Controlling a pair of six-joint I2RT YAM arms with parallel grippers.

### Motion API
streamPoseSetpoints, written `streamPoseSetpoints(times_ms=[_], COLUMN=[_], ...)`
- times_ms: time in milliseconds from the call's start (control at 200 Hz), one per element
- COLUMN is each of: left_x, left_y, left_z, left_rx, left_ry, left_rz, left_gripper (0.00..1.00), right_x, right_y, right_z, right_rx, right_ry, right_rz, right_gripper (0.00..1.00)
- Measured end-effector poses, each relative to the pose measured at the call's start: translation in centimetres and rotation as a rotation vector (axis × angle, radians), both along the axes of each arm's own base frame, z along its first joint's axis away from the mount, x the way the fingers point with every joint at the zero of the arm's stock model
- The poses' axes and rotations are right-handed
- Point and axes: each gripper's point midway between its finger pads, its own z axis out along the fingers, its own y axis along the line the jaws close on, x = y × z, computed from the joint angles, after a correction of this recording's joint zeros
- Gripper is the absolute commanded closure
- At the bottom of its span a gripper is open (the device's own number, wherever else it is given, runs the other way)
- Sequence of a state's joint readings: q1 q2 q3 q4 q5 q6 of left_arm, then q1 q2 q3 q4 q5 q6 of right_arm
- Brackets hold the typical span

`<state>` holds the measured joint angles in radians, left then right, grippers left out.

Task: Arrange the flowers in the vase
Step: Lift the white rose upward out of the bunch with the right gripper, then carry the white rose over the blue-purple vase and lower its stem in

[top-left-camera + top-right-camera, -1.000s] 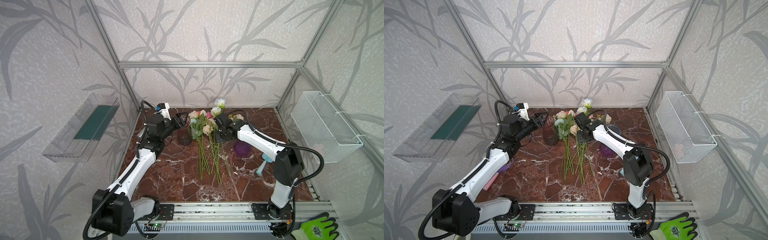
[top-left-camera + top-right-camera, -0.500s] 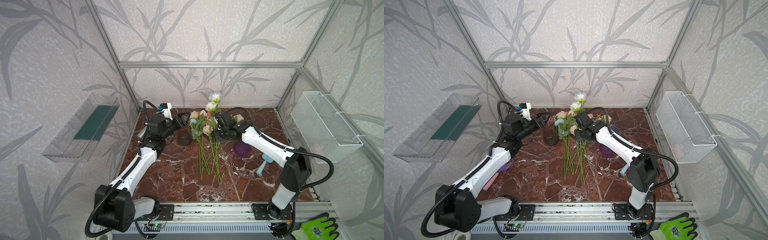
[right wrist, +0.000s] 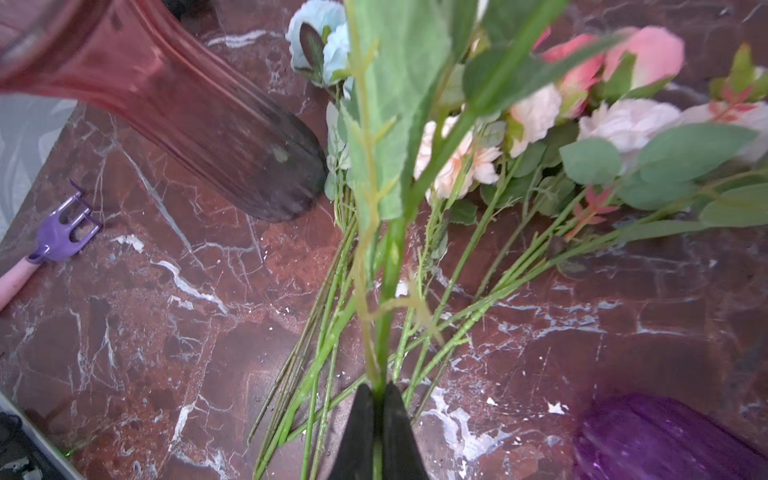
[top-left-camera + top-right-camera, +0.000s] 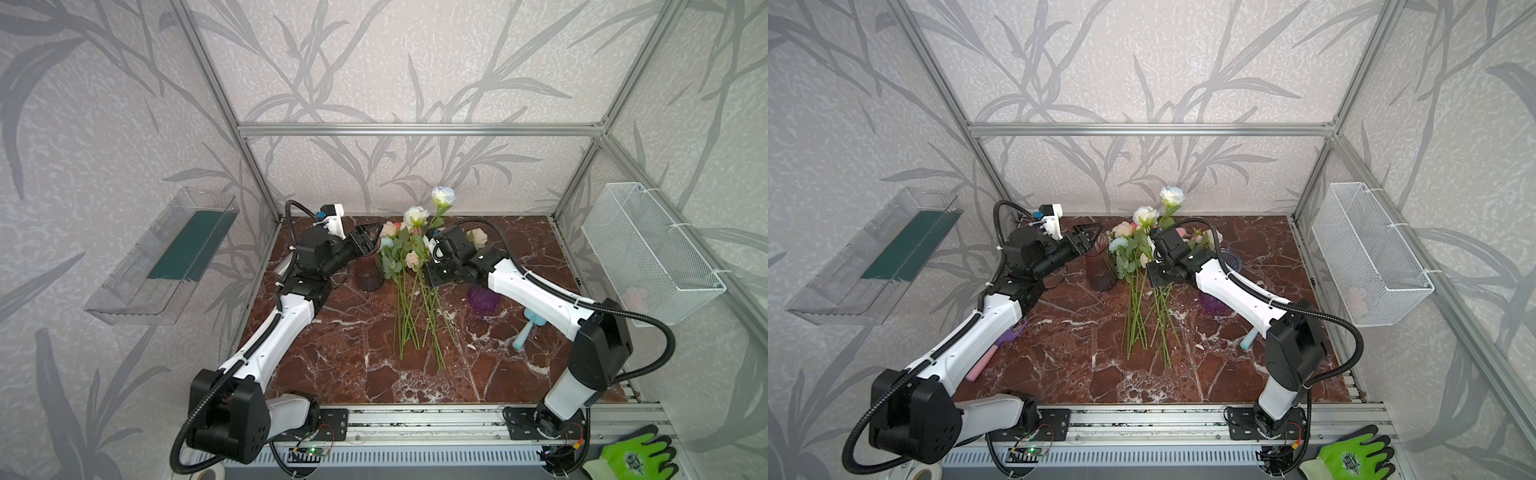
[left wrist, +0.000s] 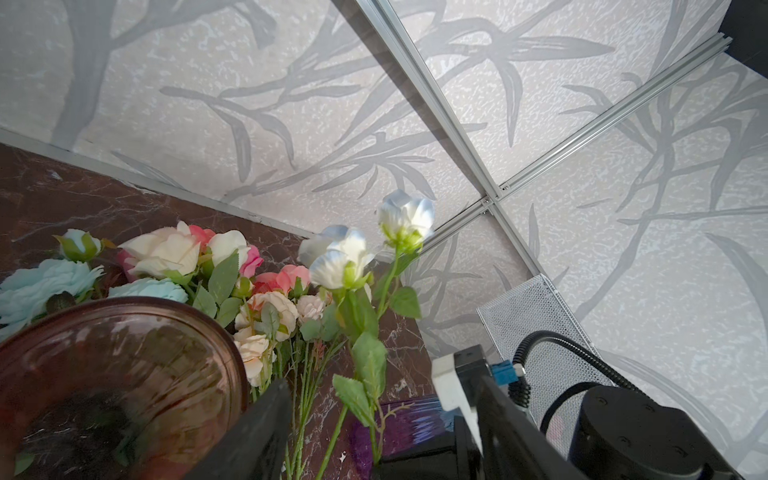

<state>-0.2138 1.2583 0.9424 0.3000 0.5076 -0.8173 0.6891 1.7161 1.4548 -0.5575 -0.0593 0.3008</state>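
The right hand (image 3: 377, 390) pinches the white roses (image 4: 415, 216) by their stems, heads up for the pink glass vase (image 4: 369, 276). The left hand (image 4: 1090, 237) hovers open, empty, likely to steady it

The vase (image 3: 187, 124) looks glossy and translucent, the tabletop (image 3: 145, 332) polished marble, the flowers (image 5: 166, 253) matt cloth on plastic stems (image 3: 388, 299).

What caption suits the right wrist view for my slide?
The right fingers pinch one green stem above the loose flowers, with the red vase beside them.
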Motion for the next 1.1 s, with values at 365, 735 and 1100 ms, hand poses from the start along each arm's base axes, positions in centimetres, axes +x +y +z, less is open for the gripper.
streamPoseSetpoints(times_ms=[365,735,1100], left_x=[0.0,-0.3,-3.8], left_y=[-0.2,-0.8,-6.7], left_z=[-0.1,0.8,1.9], left_rx=[-0.007,-0.028,-0.035], left_ry=[0.004,-0.024,-0.062], left_rz=[-0.014,-0.052,-0.253], left_gripper=[0.28,0.28,0.28], right_x=[0.1,-1.3,-1.8], right_y=[1.0,-0.5,-5.9], right_z=[-2.1,8.4,21.4], right_rx=[-0.012,0.206,0.276], right_ry=[0.038,-0.194,-0.637], right_rz=[0.033,-0.012,-0.127], right_gripper=[0.97,0.98,1.00])
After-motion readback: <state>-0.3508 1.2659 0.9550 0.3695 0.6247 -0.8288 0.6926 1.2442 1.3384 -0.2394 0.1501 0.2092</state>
